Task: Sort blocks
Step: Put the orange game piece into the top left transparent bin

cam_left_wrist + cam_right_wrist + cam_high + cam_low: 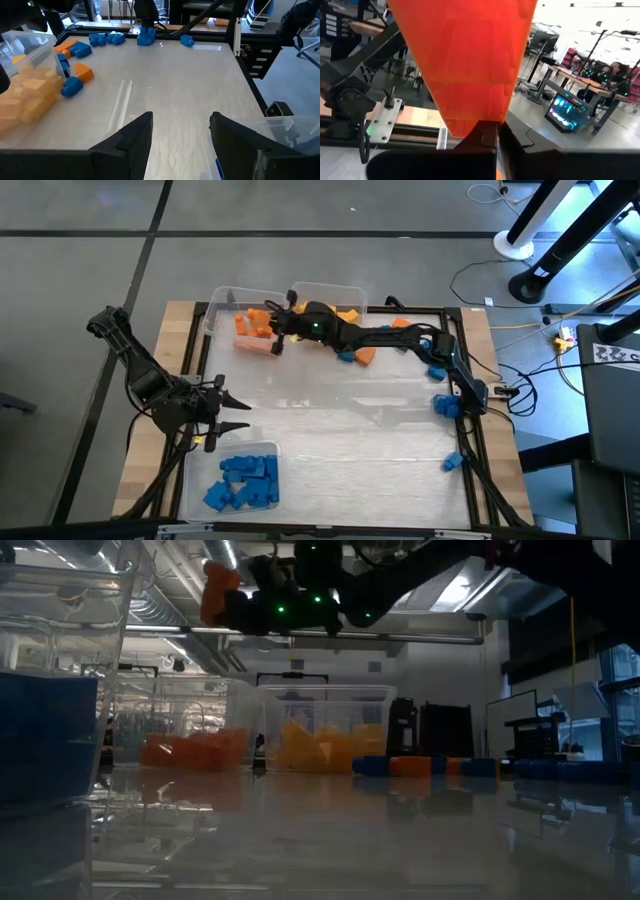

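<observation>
Right gripper is clamped on 1 orange block, held in the air directly above the orange bin at the far edge of the table. Key relation: the bin's orange pile sits straight below the jaws, so the coming move looks like a plain drop, no sideways travel needed. The block's long axis stands upright, across the fingers.

Left gripper waits with jaws apart, no load, well away from the orange bin, just beside the blue bin. The right arm is clearly the nearer one.

Counts: 3 bins, orange, yellow and blue. About 7 loose blue blocks and 2 loose orange blocks are left on the table, behind the right gripper along its arm. Exact count is uncertain.
</observation>
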Controlling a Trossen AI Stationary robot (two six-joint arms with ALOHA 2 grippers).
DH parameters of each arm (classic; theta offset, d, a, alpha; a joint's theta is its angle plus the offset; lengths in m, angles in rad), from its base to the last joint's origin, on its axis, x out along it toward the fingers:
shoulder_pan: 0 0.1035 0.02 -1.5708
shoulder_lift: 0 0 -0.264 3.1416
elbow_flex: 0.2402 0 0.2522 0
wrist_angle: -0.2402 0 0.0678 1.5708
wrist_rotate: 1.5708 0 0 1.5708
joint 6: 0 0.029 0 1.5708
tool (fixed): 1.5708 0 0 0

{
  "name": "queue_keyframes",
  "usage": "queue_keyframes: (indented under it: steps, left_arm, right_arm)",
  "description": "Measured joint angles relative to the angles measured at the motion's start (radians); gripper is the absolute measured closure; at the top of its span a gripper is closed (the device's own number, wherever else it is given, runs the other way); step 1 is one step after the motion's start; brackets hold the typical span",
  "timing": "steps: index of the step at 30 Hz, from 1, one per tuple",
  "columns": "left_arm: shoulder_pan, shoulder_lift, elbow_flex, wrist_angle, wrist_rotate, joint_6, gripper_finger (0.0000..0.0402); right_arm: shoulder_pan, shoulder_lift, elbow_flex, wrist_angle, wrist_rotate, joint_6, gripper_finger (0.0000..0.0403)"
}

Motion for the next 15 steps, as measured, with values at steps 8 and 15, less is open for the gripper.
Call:
queue_keyframes:
  steps: [8, 15]
  left_arm:
    - [0.000, 0.000, 0.000, 0.000, 0.000, 0.000, 0.0218]
    - [0.000, 0.000, 0.000, 0.000, 0.000, -0.001, 0.0218]
  right_arm:
    - [-0.006, 0.020, 0.028, -0.036, 0.030, -0.002, 0.0344]
    - [-0.022, 0.020, 0.028, -0.052, 0.138, -0.003, 0.0272]
